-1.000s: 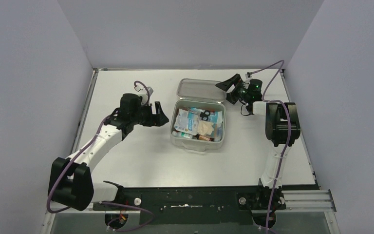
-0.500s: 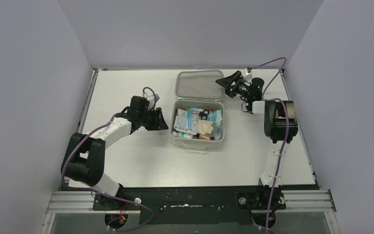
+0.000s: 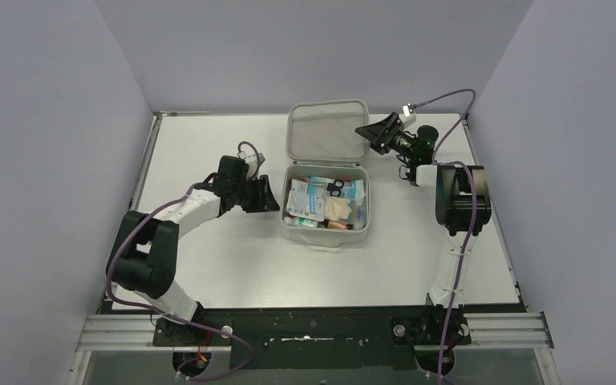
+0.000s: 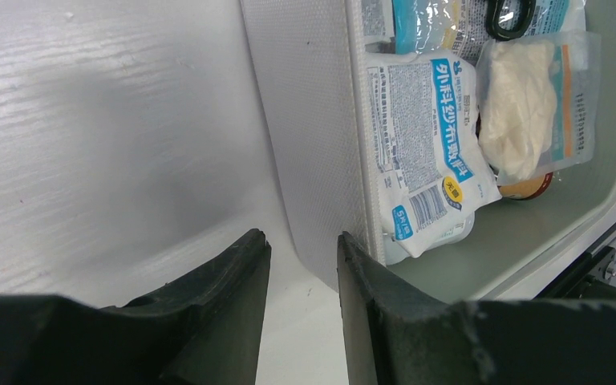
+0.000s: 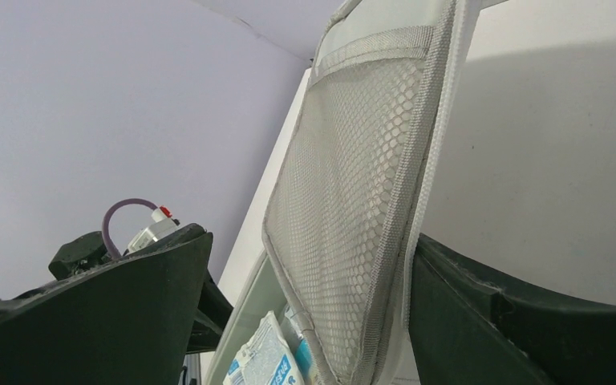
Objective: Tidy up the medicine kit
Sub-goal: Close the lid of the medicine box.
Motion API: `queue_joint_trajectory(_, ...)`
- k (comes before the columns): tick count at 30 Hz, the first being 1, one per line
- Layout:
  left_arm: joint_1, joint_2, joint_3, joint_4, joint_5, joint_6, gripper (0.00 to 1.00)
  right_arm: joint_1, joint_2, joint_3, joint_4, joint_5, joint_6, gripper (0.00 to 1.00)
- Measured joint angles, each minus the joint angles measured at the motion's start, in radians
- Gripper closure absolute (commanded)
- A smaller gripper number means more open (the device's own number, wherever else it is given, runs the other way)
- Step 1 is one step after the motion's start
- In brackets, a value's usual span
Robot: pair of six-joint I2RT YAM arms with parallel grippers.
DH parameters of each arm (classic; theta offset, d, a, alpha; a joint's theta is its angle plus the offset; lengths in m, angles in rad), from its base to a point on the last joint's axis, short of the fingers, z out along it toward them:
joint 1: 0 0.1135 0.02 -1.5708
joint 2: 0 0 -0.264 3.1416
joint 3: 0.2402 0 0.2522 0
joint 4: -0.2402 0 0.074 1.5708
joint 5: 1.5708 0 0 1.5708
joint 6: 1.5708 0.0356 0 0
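The left gripper [image 4: 303,241] has its fingers a little apart, with nothing between them except the bare table [image 4: 88,120]. It sits low, just beside the left wall of the medicine kit [image 3: 325,238]. The right gripper [image 5: 309,237] is spread wide, and the right edge of the lid [image 3: 327,132] stands between its fingers. The lid is raised at the far side of the box. The kit is in the middle of the table, between the two grippers. It is open, and a blue-and-white packet [image 4: 425,152] lies inside.

Black-and-white arms [image 3: 188,205], purple cables [image 3: 447,98]
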State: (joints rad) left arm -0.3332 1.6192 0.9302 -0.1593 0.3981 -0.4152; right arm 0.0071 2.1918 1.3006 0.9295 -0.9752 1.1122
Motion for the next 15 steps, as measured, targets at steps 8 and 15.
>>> queue_joint_trajectory(8, 0.0, 0.002, 0.004, 0.011, 0.0, -0.014, 0.65, 0.0, -0.005, 0.003, 0.046, -0.027, 0.01, 0.17)
queue_joint_trajectory(15, 0.0, 0.002, 0.004, 0.012, 0.0, -0.019, 0.65, 0.0, -0.058, -0.006, 0.074, -0.036, 0.001, 0.17)
